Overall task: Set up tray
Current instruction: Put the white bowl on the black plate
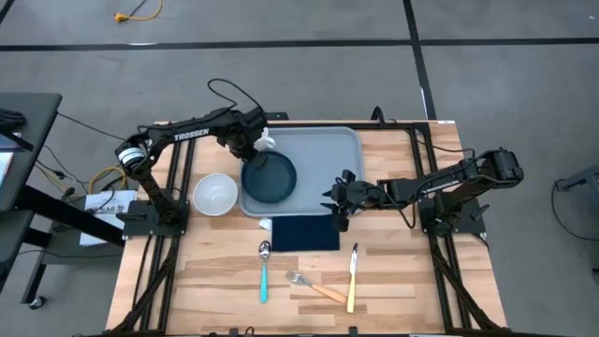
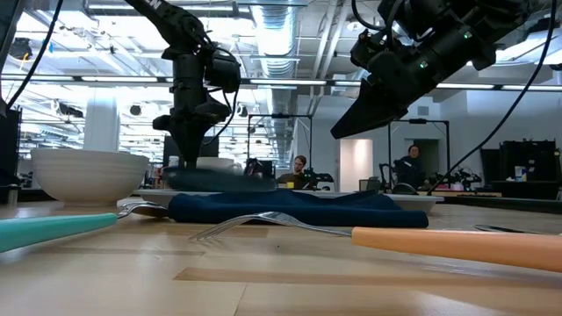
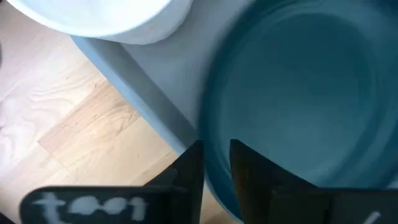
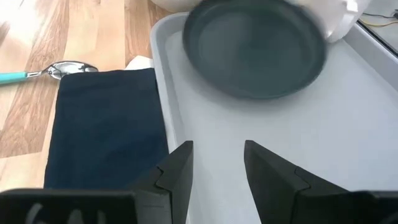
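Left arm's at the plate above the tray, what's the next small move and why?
Probably open the left pincer fully and lift clear. The teal plate is just above the tray, its rim between the fingers. The right pincer waits open over the tray.

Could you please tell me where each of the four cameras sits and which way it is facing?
High view: overhead, looking straight down on the tray; both arms show.
Low view: at table-top height, looking level past the fork into the room; both arms hang in from above.
Left wrist view: on the left arm, facing the plate; the left gripper shows.
Right wrist view: on the right arm, facing tray and napkin; the right gripper, open, shows.
Shared: both wrist views see the plate.
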`<state>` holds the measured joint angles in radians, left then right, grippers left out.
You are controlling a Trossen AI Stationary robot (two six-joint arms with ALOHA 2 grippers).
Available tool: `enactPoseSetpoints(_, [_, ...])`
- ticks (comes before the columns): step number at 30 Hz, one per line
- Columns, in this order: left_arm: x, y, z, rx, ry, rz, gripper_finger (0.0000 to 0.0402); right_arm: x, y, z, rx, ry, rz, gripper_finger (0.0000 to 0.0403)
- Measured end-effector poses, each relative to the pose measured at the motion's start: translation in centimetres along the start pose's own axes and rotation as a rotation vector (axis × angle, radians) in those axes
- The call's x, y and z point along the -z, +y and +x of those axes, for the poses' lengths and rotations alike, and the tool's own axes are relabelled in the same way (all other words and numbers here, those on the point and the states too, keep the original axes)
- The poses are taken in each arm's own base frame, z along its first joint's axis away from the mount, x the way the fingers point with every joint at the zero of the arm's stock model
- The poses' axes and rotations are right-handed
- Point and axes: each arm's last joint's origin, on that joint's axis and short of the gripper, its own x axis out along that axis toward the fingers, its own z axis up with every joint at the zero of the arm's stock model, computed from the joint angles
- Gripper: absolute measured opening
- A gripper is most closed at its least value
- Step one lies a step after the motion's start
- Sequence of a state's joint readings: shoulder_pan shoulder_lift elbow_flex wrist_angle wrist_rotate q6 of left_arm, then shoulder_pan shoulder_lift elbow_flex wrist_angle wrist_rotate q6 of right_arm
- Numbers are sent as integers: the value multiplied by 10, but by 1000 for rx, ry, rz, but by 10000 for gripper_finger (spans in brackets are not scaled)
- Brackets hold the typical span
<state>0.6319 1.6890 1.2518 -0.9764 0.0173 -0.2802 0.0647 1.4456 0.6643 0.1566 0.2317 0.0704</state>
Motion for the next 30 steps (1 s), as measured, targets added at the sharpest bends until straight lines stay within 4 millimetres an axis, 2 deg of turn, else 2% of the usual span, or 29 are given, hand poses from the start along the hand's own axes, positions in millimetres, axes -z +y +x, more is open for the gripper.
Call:
enactPoseSetpoints(15, [-2, -1, -4, -4, -9, 53, 75, 0, 0, 0, 0, 0, 0, 134])
enactPoseSetpoints(19, [-3, -3, -20, -39, 11, 60, 75, 0, 0, 0, 0, 0, 0, 134])
enactPoseSetpoints(23, [0, -12, -46, -99, -4, 56, 75, 0, 0, 0, 0, 0, 0, 134])
enactPoseSetpoints(26, [11, -21, -62, -110, 5, 52, 75, 0, 0, 0, 1, 2, 0, 134])
enactPoseSetpoints(30, [35, -41, -79, -107, 14, 86, 75, 1, 0, 0, 1, 15, -3, 134])
